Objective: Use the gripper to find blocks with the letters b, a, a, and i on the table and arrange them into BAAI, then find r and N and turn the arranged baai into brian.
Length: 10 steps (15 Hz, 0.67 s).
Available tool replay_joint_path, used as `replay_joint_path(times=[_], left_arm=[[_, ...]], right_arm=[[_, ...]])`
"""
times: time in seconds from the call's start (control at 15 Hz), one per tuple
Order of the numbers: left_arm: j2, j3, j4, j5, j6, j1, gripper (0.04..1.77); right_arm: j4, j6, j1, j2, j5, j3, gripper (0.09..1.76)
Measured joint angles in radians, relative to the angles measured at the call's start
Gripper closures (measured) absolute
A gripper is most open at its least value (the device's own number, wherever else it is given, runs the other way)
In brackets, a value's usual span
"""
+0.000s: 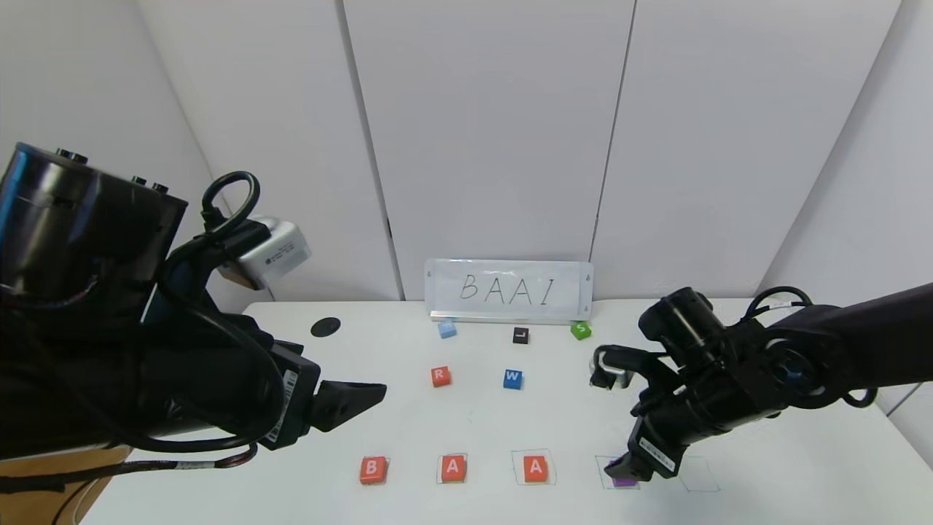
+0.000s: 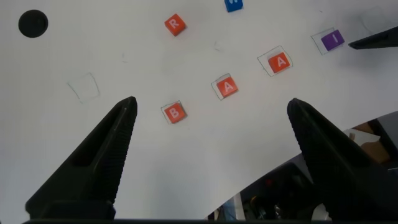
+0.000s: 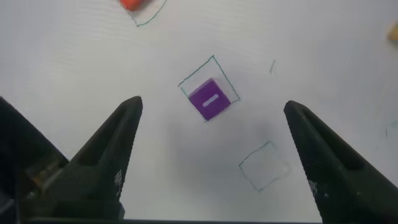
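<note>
Right tool (image 1: pixel 628 467), which I held above the purple I block (image 3: pixel 209 99), stood with fingers spread wide, gripping nothing. That block sat in a green square on the surface (image 1: pixel 765 467), right of the B (image 1: pixel 372 469) and two A blocks (image 1: pixel 453 467). R (image 1: pixel 440 376) lay behind them. Left tool (image 2: pixel 211 124) hovered open.

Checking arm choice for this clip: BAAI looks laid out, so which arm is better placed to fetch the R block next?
Left, probably: the R block lies nearer the open left pincer.
</note>
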Motion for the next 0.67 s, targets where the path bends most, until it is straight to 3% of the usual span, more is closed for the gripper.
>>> replay_joint_path(times=[0.27, 0.47, 0.67], left_arm=[[-0.020, 0.013, -0.001, 0.034, -0.010, 0.025, 0.09], [-0.040, 0.090, -0.050, 0.029, -0.014, 0.144, 0.09], [-0.080, 0.227, -0.235, 0.021, -0.014, 0.289, 0.09]], right_arm=[[-0.067, 0.410, 0.008, -0.113, -0.186, 0.053, 0.18], [-0.229, 0.473, -0.021, -0.212, -0.250, 0.144, 0.17], [-0.298, 0.506, -0.031, -0.318, -0.333, 0.229, 0.16]])
